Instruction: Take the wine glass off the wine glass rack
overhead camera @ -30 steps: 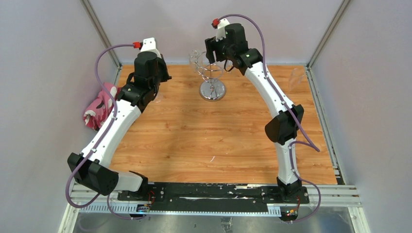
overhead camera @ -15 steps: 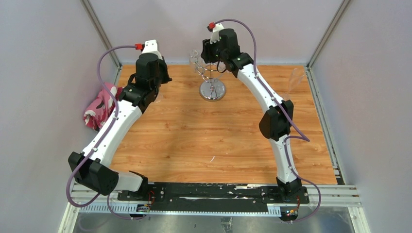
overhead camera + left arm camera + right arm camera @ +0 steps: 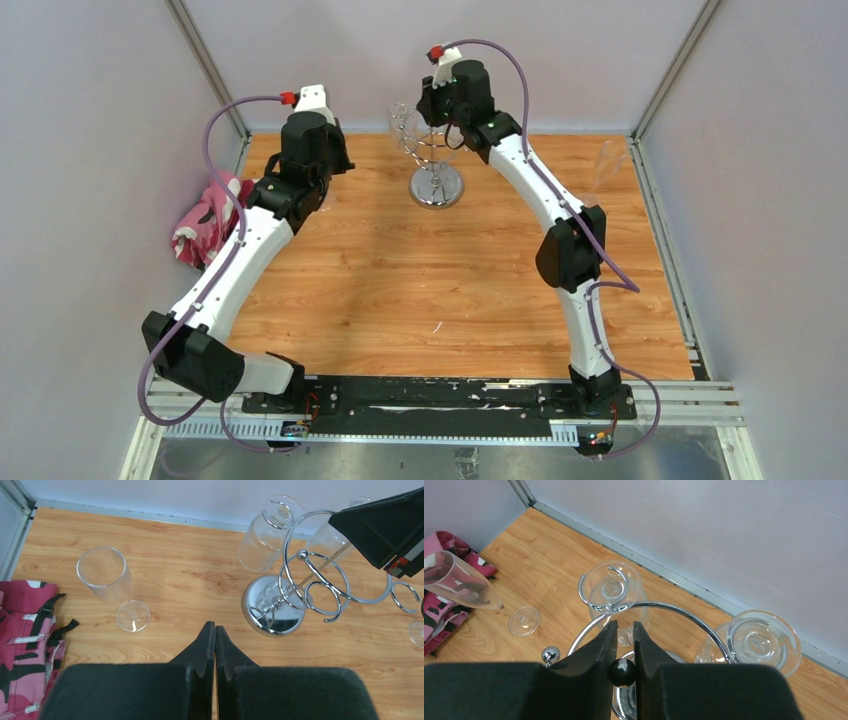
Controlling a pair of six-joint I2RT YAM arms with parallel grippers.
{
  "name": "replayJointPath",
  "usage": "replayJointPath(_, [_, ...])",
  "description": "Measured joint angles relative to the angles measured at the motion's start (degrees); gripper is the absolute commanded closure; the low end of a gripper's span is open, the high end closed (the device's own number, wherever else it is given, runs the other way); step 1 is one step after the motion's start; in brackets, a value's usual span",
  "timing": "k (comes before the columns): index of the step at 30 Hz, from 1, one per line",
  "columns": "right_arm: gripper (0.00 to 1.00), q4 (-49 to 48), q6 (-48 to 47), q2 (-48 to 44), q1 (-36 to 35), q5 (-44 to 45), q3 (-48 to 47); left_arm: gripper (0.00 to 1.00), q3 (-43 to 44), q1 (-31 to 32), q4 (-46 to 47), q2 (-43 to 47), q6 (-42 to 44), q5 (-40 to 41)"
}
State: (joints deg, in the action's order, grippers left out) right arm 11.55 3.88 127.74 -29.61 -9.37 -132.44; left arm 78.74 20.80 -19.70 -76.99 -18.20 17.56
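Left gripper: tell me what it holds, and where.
Nothing: the left gripper is shut empty, apart from the standing glass.

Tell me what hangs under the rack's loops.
A wine glass and a second glass hang upside down by their feet. The right tool hides the rack's near side in its own view.

A crumpled pink camouflage cloth [image 3: 207,228] with black straps lies at the left edge of the wooden table [image 3: 400,280], beside the grey wall [image 3: 80,150] in the top view.
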Motion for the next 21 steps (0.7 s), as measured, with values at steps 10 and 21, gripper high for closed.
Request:
replayJointPath(10, [1.0,-4.2,-0.7,-5.0,-0.4,1.4,8.6,1.0,0.0,0.0,0.8,-0.5,-0.5,-1.7])
replayJointPath(21, [1.0,-3.0,-2.2,-9.2,-0.7,0.8,13.5,1.0,-0.5,0.0,1.6,-0.5,-1.9,-3.4])
